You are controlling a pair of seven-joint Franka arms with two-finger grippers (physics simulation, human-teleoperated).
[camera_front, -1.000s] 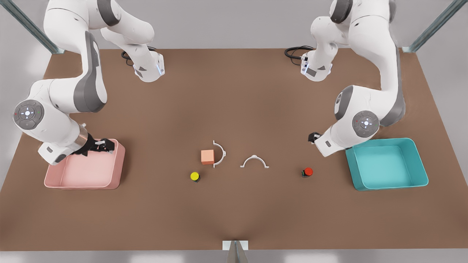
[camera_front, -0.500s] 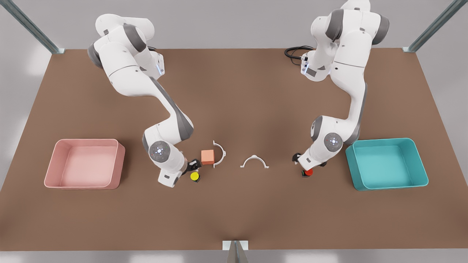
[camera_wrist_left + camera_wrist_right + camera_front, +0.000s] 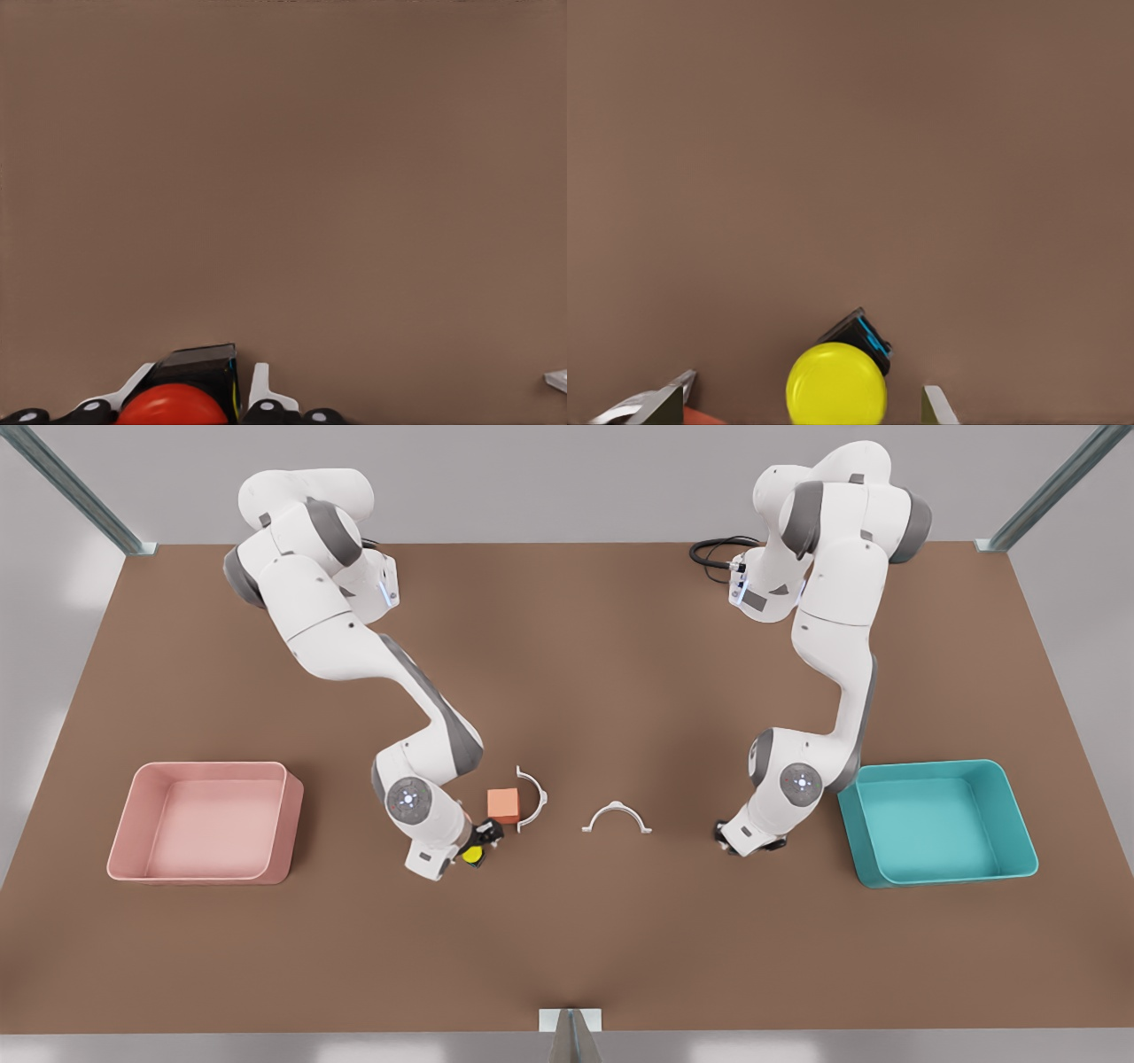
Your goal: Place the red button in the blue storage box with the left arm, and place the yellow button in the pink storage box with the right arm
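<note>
Between the white fingers of the left gripper (image 3: pixel 199 409) sits the red button (image 3: pixel 173 407), on the table (image 3: pixel 567 939), a short way from the blue storage box (image 3: pixel 1019 815) toward the white clip (image 3: pixel 617 817). Those fingers stand close against both sides of the black base; you cannot tell from these views whether they already press on it, so treat the grasp as unconfirmed.

You should expect each button to be light and rigid: a hard domed cap on a squat, blocky base. The dome looks smooth and rounded, so pads would likely slide off it. Take hold low, on the flat sides of the base, with the jaws square to those faces. Being so small and light, it could skid or tip if one finger arrives first.

Farther from the blue storage box, past the white clip, the yellow button (image 3: pixel 837 385) rests on the table beside the orange-pink cube (image 3: pixel 503 805) and a second clip (image 3: pixel 534 797). The right gripper (image 3: pixel 806 403) straddles it with its fingers spread wide, clear gaps on both sides, so nothing is gripped. Its base sits turned at an angle to the fingers; you may want to align before closing. Watch the cube just next to one finger.

Farthest from the blue storage box lies the pink storage box (image 3: pixel 124 841), well apart from the yellow button.
</note>
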